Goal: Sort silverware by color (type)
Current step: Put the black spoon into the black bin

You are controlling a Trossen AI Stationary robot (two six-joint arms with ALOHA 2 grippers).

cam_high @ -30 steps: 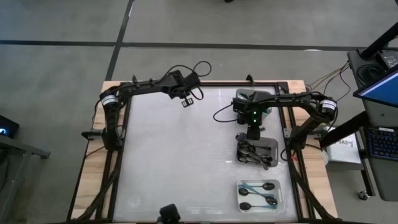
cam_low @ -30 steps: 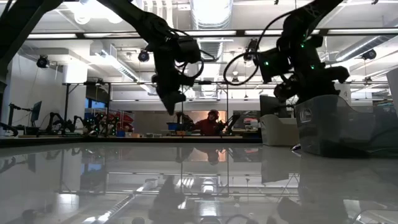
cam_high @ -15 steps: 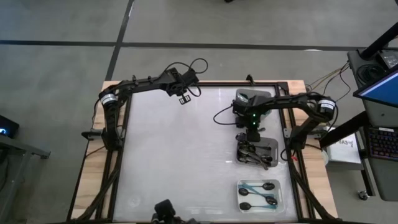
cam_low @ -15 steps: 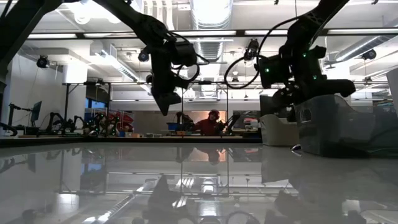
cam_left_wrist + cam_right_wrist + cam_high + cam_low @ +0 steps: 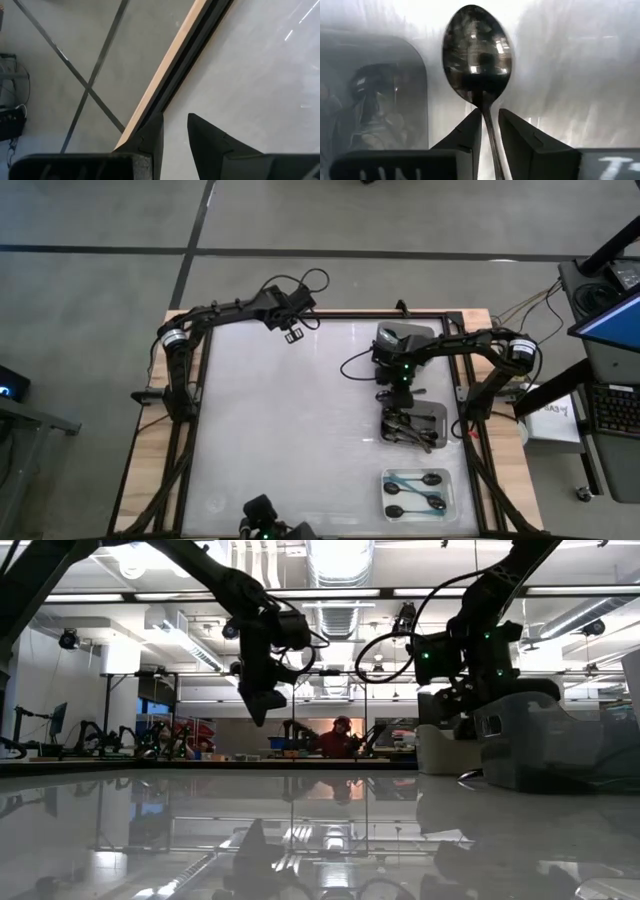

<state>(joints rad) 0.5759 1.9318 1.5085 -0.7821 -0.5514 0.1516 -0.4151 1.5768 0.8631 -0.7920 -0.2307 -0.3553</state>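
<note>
While the right claw [image 5: 490,131] closes on a metal spoon [image 5: 477,55], 4 teal-handled spoons [image 5: 416,490] fill the white tray [image 5: 455,502].

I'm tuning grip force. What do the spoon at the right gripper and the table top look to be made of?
The spoon looks like polished metal: its bowl mirrors the surroundings. The right gripper is closing on its thin handle. The table top seems a glossy, hard white sheet, reflecting the room's lights and arms; the exact material is unclear.

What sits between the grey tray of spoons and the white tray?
Nothing: in the high view, bare tabletop separates the grey tray from the white tray.
</note>
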